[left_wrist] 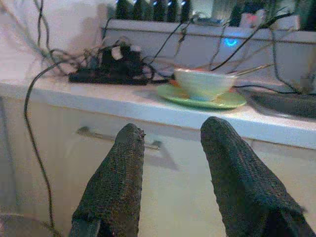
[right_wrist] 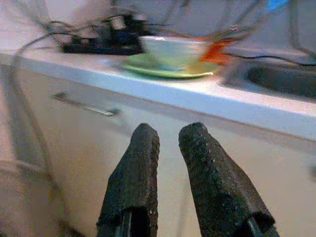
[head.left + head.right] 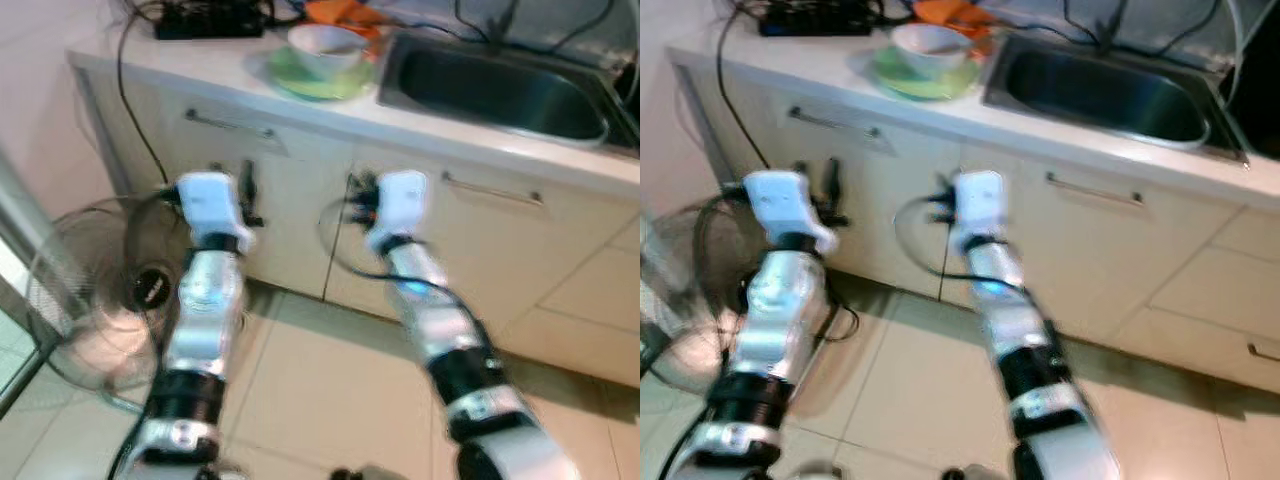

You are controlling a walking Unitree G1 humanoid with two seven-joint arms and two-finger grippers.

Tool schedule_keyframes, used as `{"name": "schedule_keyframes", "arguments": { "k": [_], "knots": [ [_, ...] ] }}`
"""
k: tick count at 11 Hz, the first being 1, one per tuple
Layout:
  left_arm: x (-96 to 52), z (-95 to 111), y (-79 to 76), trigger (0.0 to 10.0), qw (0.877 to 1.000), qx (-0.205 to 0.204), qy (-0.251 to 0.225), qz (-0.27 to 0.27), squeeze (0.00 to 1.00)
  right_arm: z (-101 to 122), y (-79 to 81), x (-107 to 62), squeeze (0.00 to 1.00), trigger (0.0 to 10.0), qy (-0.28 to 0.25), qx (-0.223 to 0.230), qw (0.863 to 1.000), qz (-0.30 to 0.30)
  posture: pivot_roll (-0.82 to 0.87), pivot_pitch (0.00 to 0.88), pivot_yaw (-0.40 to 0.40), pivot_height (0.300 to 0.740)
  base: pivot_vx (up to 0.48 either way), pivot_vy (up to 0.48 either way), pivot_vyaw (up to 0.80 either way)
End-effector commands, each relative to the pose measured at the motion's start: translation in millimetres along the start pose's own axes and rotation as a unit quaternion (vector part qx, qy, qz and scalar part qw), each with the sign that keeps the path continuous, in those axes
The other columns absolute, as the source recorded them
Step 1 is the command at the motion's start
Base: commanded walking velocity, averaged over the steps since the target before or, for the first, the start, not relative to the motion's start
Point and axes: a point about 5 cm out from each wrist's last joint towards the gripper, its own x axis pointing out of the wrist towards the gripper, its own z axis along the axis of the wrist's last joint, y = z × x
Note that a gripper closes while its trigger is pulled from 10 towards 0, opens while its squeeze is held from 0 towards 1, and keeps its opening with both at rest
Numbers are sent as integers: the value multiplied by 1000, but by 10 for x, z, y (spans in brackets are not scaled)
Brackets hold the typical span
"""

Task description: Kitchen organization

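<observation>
The bowl (image 3: 325, 48) sits on a green plate (image 3: 318, 80), on the counter (image 3: 240, 75) just left of the sink (image 3: 495, 92). That's the landmark: the sink, a dull steel basin sunk in the pale top. Bowl looks glossy, whitish, round, probably ceramic; the plate under it is flat and wider than the bowl. Left of the sink beyond the bowl, a black power strip (image 3: 208, 20) with tangled cords.

Both arms are raised in front of the cabinet doors, slightly above the counter top's height. The left gripper (image 1: 170, 148) has its two knobbly black fingers spread well apart, nothing between them. The right gripper (image 2: 170, 148) has its fingers closer, a narrow gap, also empty.

The bowl lies ahead of both grippers, at about their level. It's round, so no long axis to line up with. The right looks nearer than the left.

A floor fan (image 3: 110, 300) stands well left of the sink, by the left arm.
</observation>
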Motion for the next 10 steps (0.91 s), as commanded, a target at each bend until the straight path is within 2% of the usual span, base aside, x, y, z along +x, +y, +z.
{"name": "schedule_keyframes", "arguments": {
  "k": [1,7,10],
  "knots": [
    [4,-8,36,10000,1000,7,5,9,0,35,47,39,0,10000,-2,11,1000,4,69,66,-86,740,0,-304,0],
    [13,-15,9,10000,1000,5,6,5,0,-47,60,6,0,10000,10,10,1000,10,58,69,-85,740,0,-309,0],
    [14,-38,-18,10000,1000,-3,12,-1,0,-80,69,-2,0,10000,17,2,1000,13,63,70,-81,740,0,0,0]
  ]
}}
